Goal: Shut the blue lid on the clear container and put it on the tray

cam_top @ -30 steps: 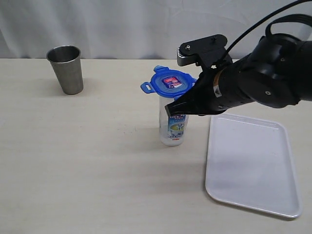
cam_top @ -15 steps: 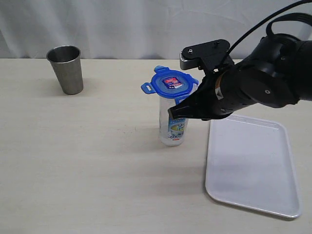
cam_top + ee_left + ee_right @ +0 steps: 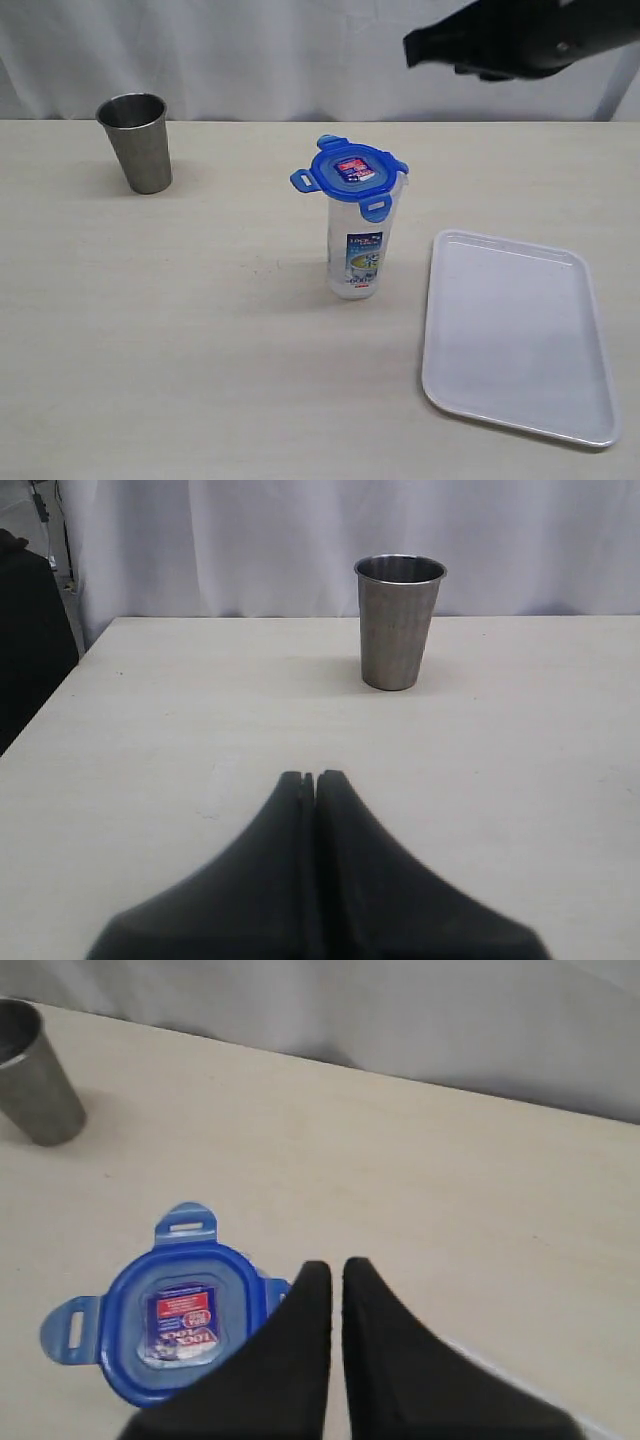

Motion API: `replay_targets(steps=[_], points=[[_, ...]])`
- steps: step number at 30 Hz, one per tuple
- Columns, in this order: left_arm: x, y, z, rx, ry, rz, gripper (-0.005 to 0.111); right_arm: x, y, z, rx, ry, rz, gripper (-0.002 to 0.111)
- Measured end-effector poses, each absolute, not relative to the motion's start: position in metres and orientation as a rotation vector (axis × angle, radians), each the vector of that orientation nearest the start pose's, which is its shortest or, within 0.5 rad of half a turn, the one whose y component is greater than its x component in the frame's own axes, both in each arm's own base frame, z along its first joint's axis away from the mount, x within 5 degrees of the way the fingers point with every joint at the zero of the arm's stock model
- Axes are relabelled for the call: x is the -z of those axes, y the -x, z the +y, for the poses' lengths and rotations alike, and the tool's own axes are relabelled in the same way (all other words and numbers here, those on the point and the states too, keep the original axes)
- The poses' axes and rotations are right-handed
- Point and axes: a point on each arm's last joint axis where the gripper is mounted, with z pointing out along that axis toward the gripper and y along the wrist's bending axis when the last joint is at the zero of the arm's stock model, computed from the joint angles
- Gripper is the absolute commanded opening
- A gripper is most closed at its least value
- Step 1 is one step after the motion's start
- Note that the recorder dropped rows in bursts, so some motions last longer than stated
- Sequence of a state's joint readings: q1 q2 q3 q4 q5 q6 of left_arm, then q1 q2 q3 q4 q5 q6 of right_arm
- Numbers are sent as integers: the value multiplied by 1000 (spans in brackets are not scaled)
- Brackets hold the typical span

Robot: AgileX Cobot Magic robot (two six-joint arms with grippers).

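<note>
Blue lid [image 3: 352,170] sits atop the clear container [image 3: 355,255], which stands upright at frame centre on the pale table [image 3: 180,330], left of the white tray [image 3: 590,340]. Sticker and label print are too small to read. A white curtain [image 3: 250,50] hangs behind. The right tool [image 3: 335,1265] and the left tool [image 3: 313,777] are closed and empty.

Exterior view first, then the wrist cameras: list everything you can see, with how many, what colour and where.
cup: one, grey metal, back left of the table
container: one, clear, mid-table, left of the tray
lid: one, blue, on top of the container
tray: one, white, right of the table, bare
table: one, beige
curtain: one, white, behind the table
left hand: one, black, shut, facing the cup
right hand: one, black, shut, high up, apart from the lid
</note>
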State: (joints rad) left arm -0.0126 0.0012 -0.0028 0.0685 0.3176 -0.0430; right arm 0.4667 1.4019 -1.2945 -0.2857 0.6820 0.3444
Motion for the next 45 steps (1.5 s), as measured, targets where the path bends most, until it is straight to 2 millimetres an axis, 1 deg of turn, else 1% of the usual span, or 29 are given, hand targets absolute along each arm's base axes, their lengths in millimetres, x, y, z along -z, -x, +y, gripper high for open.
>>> replay_targets(steps=[3, 4, 5, 6, 7, 8, 11, 13, 14, 18, 27, 29, 30, 33, 35, 37, 39, 41, 42, 43, 45], points=[[-185, -54, 1, -26, -16, 1799, 8, -380, -292, 109, -283, 337, 2224, 4], [-185, -54, 1, -26, -16, 1799, 8, -380, -295, 103, -368, 353, 2230, 4], [-185, -54, 1, -26, -16, 1799, 8, -379, -296, 97, -489, 364, 2236, 4], [-185, -54, 1, -26, -16, 1799, 8, -378, -298, 91, -538, 415, 2235, 4], [-185, -54, 1, -26, -16, 1799, 8, -375, -302, 81, -622, 414, 2244, 4], [-185, -54, 1, -26, -16, 1799, 8, -373, -304, 73, -648, 427, 2241, 4], [-185, -54, 1, -26, -16, 1799, 8, -367, -309, 43, -665, 377, 2232, 6], [-185, -54, 1, -26, -16, 1799, 8, -362, -310, 26, -652, 326, 2217, 10], [-185, -54, 1, -26, -16, 1799, 8, -359, -309, 22, -653, 315, 2213, 13], [-185, -54, 1, -26, -16, 1799, 8, -350, -307, 19, -686, 327, 2178, 20], [-185, -54, 2, -48, -33, 1798, 8, -348, -308, 19, -683, 336, 2141, 20], [-189, -55, 3, -91, -67, 1764, 8, -346, -308, 19, -683, 342, 2144, 20], [-191, -55, 2, -82, -63, 1736, 8, -344, -308, 19, -682, 341, 2146, 20], [-203, -56, 0, -10, -17, 1607, 8, -341, -307, 19, -672, 349, 2146, 20], [-215, -56, -1, 35, 13, 1470, 8, -340, -307, 19, -666, 350, 2146, 20], [-227, -54, 0, 154, 108, 1335, 8, -340, -307, 19, -663, 353, 2144, 20], [-234, -52, 0, 250, 169, 1246, 8, -340, -307, 19, -656, 361, 2139, 20], [-237, -51, -3, 283, 145, 1224, 6, -340, -308, 18, -651, 363, 2135, 20], [-237, -51, -5, 287, 124, 1226, 4, -340, -308, 18, -648, 364, 2133, 20], [-237, -52, -8, 342, 127, 1232, 0, -341, -308, 18, -644, 361, 2132, 20], [-236, -56, -15, 387, 55, 1269, 0, -341, -309, 18, -635, 357, 2128, 20]])
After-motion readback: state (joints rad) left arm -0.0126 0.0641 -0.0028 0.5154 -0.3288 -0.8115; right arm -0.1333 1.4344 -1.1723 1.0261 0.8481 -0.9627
